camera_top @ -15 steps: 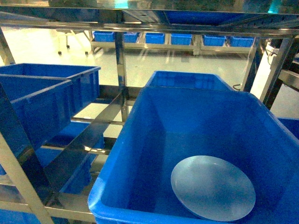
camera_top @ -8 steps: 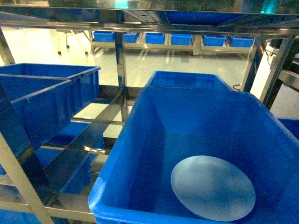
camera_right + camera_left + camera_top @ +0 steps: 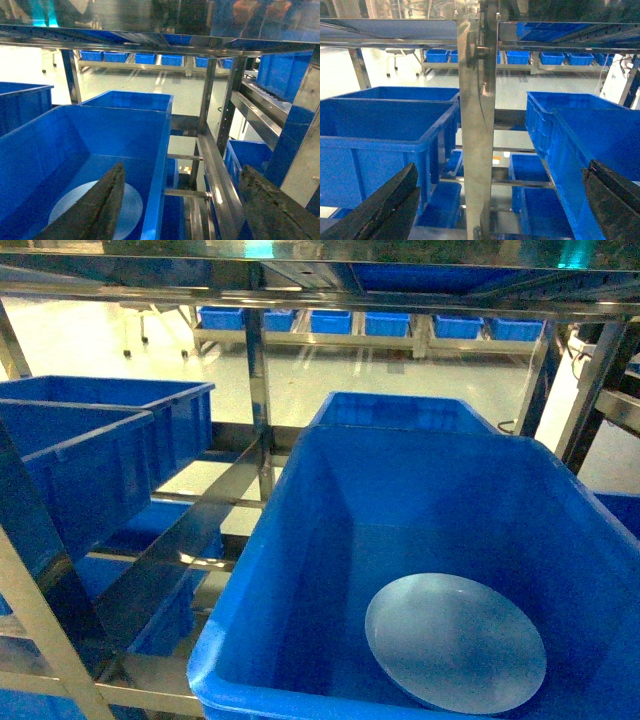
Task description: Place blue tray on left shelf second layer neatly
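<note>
Crates everywhere, and the blue tray (image 3: 455,642) lies flat on the floor of the big blue crate (image 3: 300,570) at the right of the head view, toward its near right corner. Nothing touches it. A second crate (image 3: 400,410) sits just behind that one on the same level.

Over on the left, the left shelf second layer (image 3: 175,540) shows its shiny steel rails, with two more blue crates (image 3: 90,455) parked on the level above them. A steel post (image 3: 258,390) stands between the two sides of the rack.

From the right wrist camera, the right hand (image 3: 185,200) hangs above the big crate's right wall, dark fingers (image 3: 95,210) spread wide and holding nothing; the pale tray (image 3: 127,202) peeks out below the left finger.

The left hand (image 3: 500,200) is likewise spread wide and empty, facing the central post (image 3: 477,125) with blue crates on either side.

Far behind, a row of small blue bins (image 3: 360,322) lines a low rack across the bright floor.
</note>
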Robot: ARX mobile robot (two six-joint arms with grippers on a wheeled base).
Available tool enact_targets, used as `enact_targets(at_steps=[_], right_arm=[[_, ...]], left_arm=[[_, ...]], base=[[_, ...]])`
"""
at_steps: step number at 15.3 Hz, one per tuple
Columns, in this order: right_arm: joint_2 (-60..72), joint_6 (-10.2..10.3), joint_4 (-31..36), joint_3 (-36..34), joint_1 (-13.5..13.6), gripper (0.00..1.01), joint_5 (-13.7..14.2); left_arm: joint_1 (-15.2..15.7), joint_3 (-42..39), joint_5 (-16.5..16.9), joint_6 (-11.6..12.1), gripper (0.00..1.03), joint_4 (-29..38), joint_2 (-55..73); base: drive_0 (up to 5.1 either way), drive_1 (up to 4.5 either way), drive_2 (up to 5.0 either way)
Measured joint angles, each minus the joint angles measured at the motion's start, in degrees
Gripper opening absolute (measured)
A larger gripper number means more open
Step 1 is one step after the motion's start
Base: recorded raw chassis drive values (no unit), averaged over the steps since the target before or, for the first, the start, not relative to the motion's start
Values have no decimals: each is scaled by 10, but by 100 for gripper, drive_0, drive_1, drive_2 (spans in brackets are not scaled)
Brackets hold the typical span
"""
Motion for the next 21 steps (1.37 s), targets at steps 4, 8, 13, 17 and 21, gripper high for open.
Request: enact_targets(at_steps=[4,8,13,17,21], right_arm=[[0,1,0,0,0,97,0],[0,1,0,0,0,98,0],[0,1,0,0,0,98,0],[0,1,0,0,0,98,0],[0,1,0,0,0,98,0]], left_arm=[[0,0,0,0,98,0,0],[0,0,0,0,98,0,0],[0,0,0,0,98,0,0],[0,0,0,0,98,0,0],[0,0,0,0,98,0,0]], base=[[0,0,0],[0,0,0],[0,0,0],[0,0,0],[0,0,0]])
